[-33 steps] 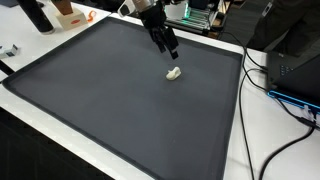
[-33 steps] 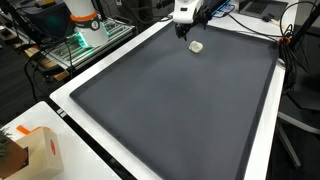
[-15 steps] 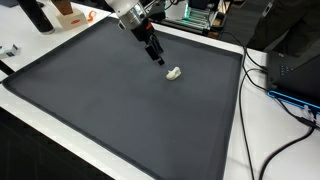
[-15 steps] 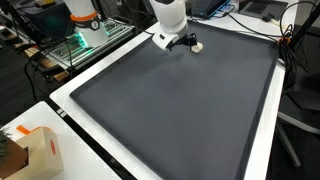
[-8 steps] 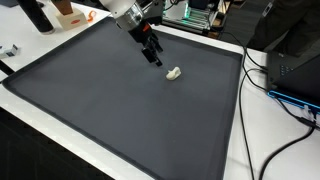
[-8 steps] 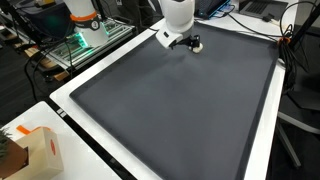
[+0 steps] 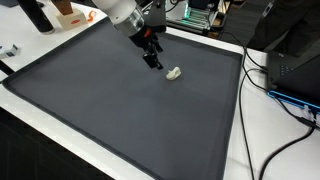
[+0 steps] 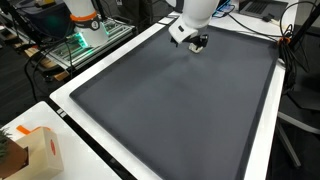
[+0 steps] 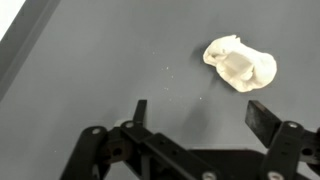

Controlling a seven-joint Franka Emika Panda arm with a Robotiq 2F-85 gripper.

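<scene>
Dark mat (image 7: 120, 110) — gripper (image 9: 200, 110) hovering, jaws spread wide, empty — crumpled white lump (image 9: 240, 63) just beside, untouched.

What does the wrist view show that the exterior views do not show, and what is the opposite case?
Only the wrist view: the fine folds of the small white crumpled lump. Only the exterior views: the white robot arm and a pale cream box. Both share the dark grey mat, the lump and the gripper.
</scene>
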